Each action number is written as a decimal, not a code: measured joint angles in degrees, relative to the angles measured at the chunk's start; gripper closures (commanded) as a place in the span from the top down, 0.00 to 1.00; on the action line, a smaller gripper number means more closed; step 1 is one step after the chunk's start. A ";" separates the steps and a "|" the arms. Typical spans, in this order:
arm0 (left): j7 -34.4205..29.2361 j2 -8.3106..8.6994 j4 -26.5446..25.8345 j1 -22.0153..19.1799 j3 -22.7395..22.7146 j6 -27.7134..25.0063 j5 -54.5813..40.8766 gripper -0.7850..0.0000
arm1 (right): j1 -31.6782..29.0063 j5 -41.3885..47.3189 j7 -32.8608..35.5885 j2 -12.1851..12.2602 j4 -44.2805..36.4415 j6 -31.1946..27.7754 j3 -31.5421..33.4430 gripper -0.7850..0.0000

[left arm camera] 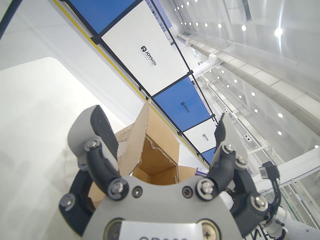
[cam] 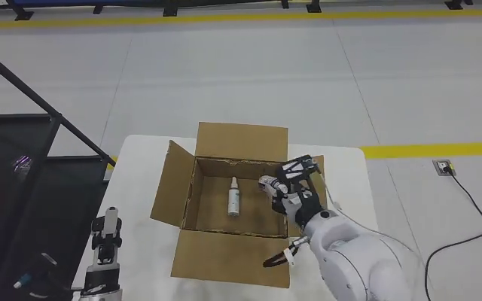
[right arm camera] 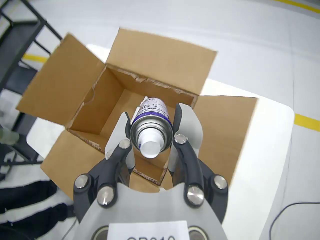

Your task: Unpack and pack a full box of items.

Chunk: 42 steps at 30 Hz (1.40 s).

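Note:
An open cardboard box (cam: 188,197) stands on the white table (cam: 135,165) with all flaps spread. A small white bottle (cam: 234,198) lies on the box floor. My right gripper (cam: 273,185) hovers over the box's right side, shut on a spray can (right arm camera: 152,123) with a purple-and-white label and a white cap; the can (cam: 268,183) hangs above the box opening (right arm camera: 120,111). My left gripper (left arm camera: 160,128) is open and holds nothing, low at the table's near left corner (cam: 106,239), with the box (left arm camera: 155,151) beyond its fingers.
A black metal frame (cam: 38,150) stands off the table's left side. A floor socket with a cable (cam: 444,167) lies to the right. Bare tabletop (cam: 343,169) shows to the right of the box.

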 measured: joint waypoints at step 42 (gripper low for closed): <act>-5.10 -0.06 1.27 -4.25 8.16 3.11 13.97 1.00 | 5.21 14.53 3.73 -5.63 14.41 -2.67 5.20 1.00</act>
